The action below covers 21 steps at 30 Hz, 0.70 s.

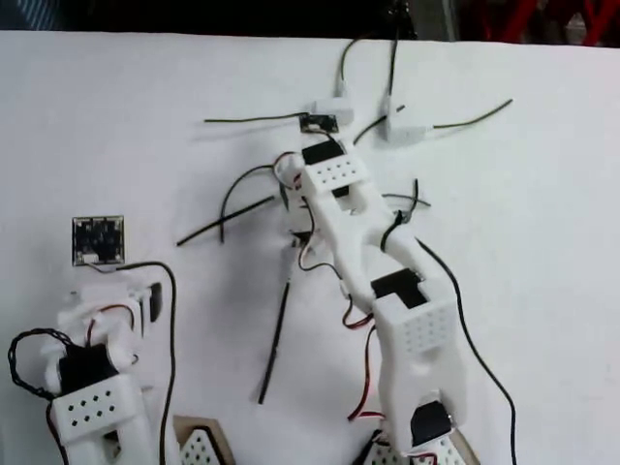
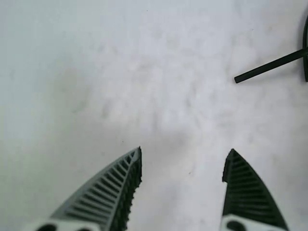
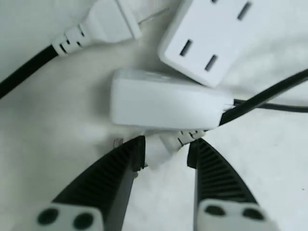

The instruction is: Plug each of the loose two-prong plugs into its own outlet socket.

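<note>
The left tool (image 2: 185, 150) hangs over a plain white counter (image 2: 120, 72). Its two pointed, ribbed fingers are spread wide apart, with bare counter between them. One finger (image 2: 118, 192) looks pale grey, with toothed ridges along its inner edge. The other (image 2: 248, 190) is dark. Neither grips anything.

Taking straight ahead of the fingertips as twelve o'clock, a thin, straight black cable (image 2: 269, 67) lies on the counter at about one o'clock, well apart from the tool. Its blunt end faces roughly eight o'clock. Just beside its far part sits a narrow dark sliver (image 2: 305, 48), too little of it visible to identify.
</note>
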Available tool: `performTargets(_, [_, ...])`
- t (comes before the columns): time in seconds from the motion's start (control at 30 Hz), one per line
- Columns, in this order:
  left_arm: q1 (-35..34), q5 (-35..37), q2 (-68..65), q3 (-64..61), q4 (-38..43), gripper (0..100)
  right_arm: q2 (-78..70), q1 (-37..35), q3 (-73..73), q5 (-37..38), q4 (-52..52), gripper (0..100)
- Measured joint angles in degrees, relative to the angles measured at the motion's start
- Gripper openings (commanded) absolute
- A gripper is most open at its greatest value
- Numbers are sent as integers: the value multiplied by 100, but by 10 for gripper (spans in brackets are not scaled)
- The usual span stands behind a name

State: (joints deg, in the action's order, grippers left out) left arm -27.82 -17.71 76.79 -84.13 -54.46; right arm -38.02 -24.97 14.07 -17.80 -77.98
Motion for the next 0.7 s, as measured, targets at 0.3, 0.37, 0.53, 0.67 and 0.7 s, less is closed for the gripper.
performTargets(0.3, [0, 0, 0, 0, 0, 274, -26, 35, 26, -9, -316, 18])
performTargets(0.37, [0, 0, 0, 0, 0, 273, -35, 62, 26, 35, -413, 26])
performTargets(0.53, [0, 0, 0, 0, 0, 273, -88, 70, 281, 607, -932, 18])
performTargets(0.67, [0, 0, 0, 0, 0, 273, -185, 88, 624, 1046, -1662, 18])
performTargets(0.7, [0, 0, 0, 0, 0, 273, -237, 141, 642, 1213, -1855, 18])
